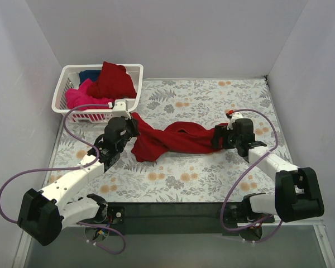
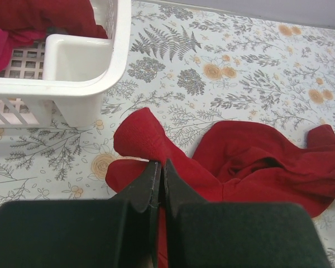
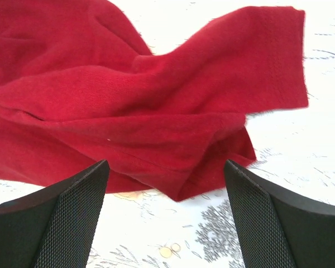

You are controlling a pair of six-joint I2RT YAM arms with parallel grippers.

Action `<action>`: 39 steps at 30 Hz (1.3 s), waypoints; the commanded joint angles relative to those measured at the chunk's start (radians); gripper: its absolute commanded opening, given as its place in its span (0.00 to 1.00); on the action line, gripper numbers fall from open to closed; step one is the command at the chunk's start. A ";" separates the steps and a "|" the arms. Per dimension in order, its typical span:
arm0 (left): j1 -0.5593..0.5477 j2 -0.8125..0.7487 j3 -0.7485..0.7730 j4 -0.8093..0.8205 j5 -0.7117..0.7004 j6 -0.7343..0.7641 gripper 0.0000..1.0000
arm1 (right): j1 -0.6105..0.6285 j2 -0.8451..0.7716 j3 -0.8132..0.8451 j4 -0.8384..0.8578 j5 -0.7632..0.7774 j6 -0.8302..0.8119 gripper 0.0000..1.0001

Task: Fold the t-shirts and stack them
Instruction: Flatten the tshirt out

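basket (image 1: 61, 92) at 10 o'clock: heaped t-shirts (image 1: 114, 81), lower layers hidden | left gripper (image 2: 158, 167): pinched shut on the 9 o'clock end of the dark red t-shirt (image 1: 173, 142), bite point hidden behind fingers | shirt: centre, twisted rope-like, judged light, limp, non-slippery; best taken at hem corners | right gripper (image 3: 166, 163): fingers wide, empty, straddling its 3 o'clock hem

Matt red cloth t-shirt (image 3: 128, 111), glossy white plastic basket (image 2: 78, 92), matt printed table cover (image 2: 251, 106)

No legible text, label, brand, number or sign: none on dark red t-shirt (image 1: 178, 139), basket (image 1: 78, 67), floral tablecloth (image 1: 212, 100).
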 commanded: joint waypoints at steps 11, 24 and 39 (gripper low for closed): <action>0.018 -0.007 0.003 -0.001 -0.036 0.019 0.00 | -0.003 0.134 0.019 0.122 -0.107 0.020 0.58; 0.023 -0.013 0.009 -0.008 -0.039 0.024 0.00 | -0.005 -0.110 0.045 -0.007 -0.007 -0.022 0.01; 0.023 -0.063 0.098 -0.014 -0.020 0.075 0.00 | -0.005 -0.215 0.201 -0.044 0.042 -0.055 0.01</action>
